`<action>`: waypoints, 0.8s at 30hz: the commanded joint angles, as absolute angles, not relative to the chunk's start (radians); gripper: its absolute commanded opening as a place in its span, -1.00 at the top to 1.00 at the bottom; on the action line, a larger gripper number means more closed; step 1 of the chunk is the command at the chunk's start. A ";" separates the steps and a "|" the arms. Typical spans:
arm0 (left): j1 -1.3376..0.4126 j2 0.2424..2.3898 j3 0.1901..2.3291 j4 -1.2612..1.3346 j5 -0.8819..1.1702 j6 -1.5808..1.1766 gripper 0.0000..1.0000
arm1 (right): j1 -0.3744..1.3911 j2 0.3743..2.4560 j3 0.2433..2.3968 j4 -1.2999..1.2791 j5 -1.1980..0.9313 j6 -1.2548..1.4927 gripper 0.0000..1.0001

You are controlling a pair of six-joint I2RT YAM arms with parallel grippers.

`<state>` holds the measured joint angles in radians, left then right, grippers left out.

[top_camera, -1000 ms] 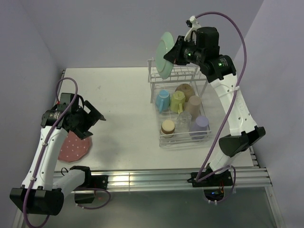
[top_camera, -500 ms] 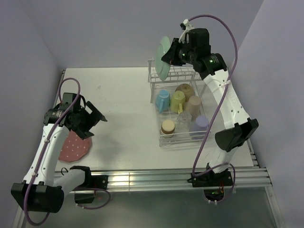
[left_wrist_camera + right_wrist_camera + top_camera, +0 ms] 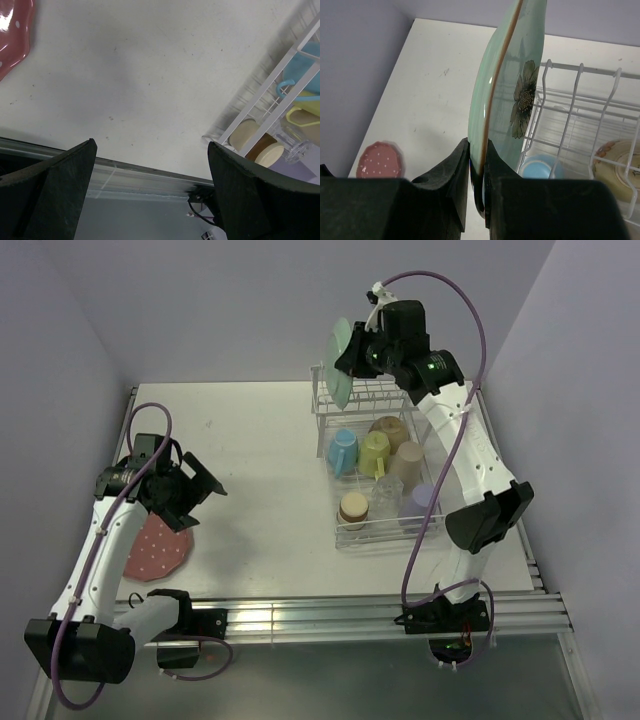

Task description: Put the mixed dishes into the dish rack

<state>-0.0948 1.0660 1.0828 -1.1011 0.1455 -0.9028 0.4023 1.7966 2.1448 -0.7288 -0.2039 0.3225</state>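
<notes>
Right pincer (image 3: 476,156) clamps the lower rim of the mint-green plate (image 3: 515,100), upright at upper centre above the dish rack (image 3: 388,392) prongs, and it looks stiff, slick and breakable, so that rim hold seems right, while the left pincer (image 3: 151,145) gapes wide, empty.

1. Overhead view: the light is bright and even and comes from above. The white table (image 3: 260,460) is close to washed out, and the wall (image 3: 200,310) reads as flat lavender.
2. Shadows are soft and faint, with a blurred grey patch on the table under the left arm (image 3: 95,550).
3. A glare patch sits on the metal rail (image 3: 250,618) at the near edge.
4. Left wrist view: the table is evenly lit, with a dim grey smudge of shadow. The left gripper (image 3: 151,145) shows as near-black, slightly soft shapes. White glints sit on the pink plate (image 3: 12,30).
5. Right wrist view: the green plate (image 3: 512,90) is sharp, with a thin highlight along its rim. The right gripper (image 3: 477,150) is underexposed, and the far table looks slightly soft.
</notes>
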 commanded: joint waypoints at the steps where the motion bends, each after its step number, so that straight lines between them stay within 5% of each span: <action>1: -0.094 1.074 1.075 -1.063 0.161 -0.887 -0.99 | 0.425 1.782 2.232 -0.612 -0.181 0.287 1.00; 14: -0.094 1.078 1.071 -1.057 0.169 -0.885 -0.99 | 0.503 1.804 2.249 -0.664 -0.057 0.222 0.14; 24: -0.094 1.071 1.048 -1.060 0.166 -0.887 -0.99 | 0.520 1.804 2.237 -0.690 -0.031 0.213 -0.02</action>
<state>-0.0948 1.0801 1.0512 -1.0752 0.1612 -0.9028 0.5129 1.8225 2.2066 -0.7113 -0.0525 0.2333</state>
